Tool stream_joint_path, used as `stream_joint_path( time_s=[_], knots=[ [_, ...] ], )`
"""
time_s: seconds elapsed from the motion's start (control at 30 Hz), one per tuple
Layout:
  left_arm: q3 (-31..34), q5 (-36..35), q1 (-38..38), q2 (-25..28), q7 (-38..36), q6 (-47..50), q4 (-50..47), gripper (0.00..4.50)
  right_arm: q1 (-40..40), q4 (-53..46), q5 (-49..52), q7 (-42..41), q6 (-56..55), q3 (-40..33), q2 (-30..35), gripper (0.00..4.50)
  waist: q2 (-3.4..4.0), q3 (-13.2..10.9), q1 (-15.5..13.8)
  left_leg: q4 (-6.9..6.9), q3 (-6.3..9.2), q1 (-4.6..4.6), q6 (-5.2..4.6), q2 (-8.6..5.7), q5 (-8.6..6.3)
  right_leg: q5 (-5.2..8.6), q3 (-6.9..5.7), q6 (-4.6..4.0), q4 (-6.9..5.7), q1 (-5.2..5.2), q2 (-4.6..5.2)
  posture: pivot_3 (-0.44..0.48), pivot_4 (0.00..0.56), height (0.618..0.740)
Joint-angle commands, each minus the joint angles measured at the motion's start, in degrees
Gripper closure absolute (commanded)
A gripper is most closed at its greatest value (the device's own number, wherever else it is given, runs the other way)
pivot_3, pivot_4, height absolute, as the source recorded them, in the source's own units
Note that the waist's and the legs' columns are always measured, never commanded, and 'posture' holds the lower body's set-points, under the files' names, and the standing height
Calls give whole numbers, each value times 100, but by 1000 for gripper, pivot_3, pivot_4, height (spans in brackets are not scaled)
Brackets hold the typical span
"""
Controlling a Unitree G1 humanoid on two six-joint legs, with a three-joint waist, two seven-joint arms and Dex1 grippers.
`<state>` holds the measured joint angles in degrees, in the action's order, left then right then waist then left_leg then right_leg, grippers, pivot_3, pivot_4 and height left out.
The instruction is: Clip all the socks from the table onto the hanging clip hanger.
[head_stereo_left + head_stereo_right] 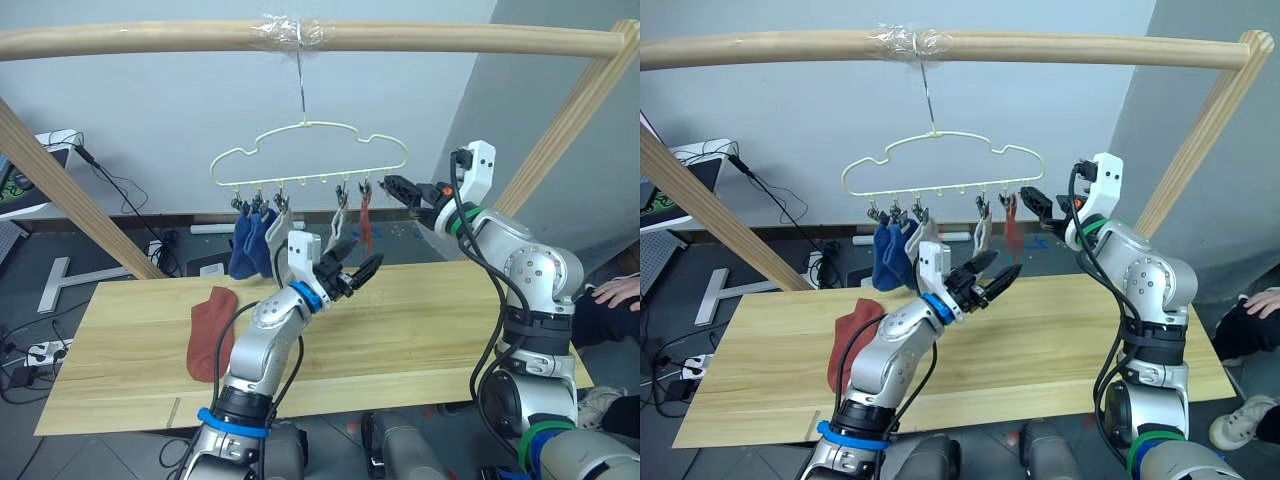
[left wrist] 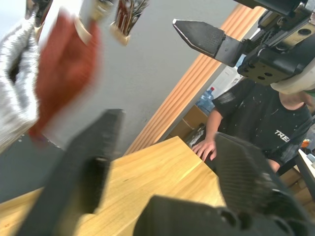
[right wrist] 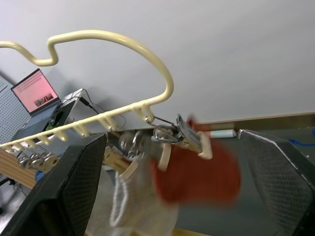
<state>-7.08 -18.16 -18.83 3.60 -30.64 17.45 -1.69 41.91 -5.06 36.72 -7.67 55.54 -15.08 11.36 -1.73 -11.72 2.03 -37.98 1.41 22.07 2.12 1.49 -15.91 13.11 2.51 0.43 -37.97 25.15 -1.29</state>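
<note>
**One red sock left on the worktop**

Both grippers, left (image 1: 352, 268) and right (image 1: 396, 187), are apart and empty by the hanger (image 1: 308, 155). The last red sock (image 1: 208, 331) lies at 9 o'clock on the worktop (image 1: 420, 330). Risk: the swinging hanger may dodge the clip squeeze.

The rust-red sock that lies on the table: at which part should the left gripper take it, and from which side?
Probably the upper end of the rust-red sock, the end farthest from the robot, approached from above. It lies flat on the table, with that end nearest the open left gripper. Gripping one end would let the rest hang under the clip hanger.
</note>
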Motion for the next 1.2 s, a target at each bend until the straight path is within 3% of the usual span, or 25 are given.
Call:
stream_joint_path(
  time_s=[0.03, 0.23, 0.33, 0.47, 0.8, 0.9, 0.97, 1.2],
  knots=[
    [124, -42, -51, 156, -51, -36, -180, 44, -229, -472, -315, -393, -451, 425, 343, 0, 0, 0, -1, 0, 2, 0, 0, 0, 0, 0, 0, 0, 1, 0, 0, -32, 169, 740],
    [418, -156, 187, 830, -242, 57, -683, 44, -1052, -876, -1016, -787, -1290, 1273, 599, 0, 0, 0, 12, 2, 0, -1, 0, 5, 0, 1, 3, 1, 1, 2, 0, -16, 172, 740],
    [602, -198, 216, 1101, -292, 95, -729, 0, -1331, -996, -1089, -808, -1446, 1396, 471, 567, 0, 0, 8, 0, 3, -2, 1, 10, 0, 1, 3, 1, -2, 2, 0, -5, 174, 740],
    [827, -298, 136, 1320, -343, 122, -727, 0, -1442, -969, -1337, -720, -1647, 1520, 402, 1940, 0, 0, -4, -4, 1, -3, 2, 8, 1, 1, 0, 1, -3, 1, -1, 12, 174, 740],
    [1071, -463, 90, 1620, -334, 157, -993, 0, -1420, -682, -2133, -237, -2446, 1660, -101, 1940, 0, 0, -32, -1, 3, -1, 2, 10, 1, 0, 1, 0, 0, 2, 2, 30, 164, 740],
    [996, -461, 120, 1589, -338, 161, -1041, 0, -1309, -517, -2262, -182, -2593, 1693, -226, 2482, 0, 0, -32, -2, 2, -2, 2, 9, 1, 0, 0, 0, -1, 1, 3, 40, 158, 740],
    [963, -447, 155, 1564, -329, 129, -1065, 0, -1253, -399, -2361, -167, -2647, 1699, -243, 3129, -1, 0, -33, -3, 2, -2, 2, 9, 1, 0, 0, -1, -2, 1, 3, 40, 158, 740],
    [985, -441, 169, 1572, -337, 104, -1095, 0, -1106, -134, -2547, -161, -2796, 1681, -323, 3129, -1, 0, -34, -2, 4, -2, 2, 9, 1, -6, 1, -11, -2, 2, 4, 43, 156, 740]
  ],
)
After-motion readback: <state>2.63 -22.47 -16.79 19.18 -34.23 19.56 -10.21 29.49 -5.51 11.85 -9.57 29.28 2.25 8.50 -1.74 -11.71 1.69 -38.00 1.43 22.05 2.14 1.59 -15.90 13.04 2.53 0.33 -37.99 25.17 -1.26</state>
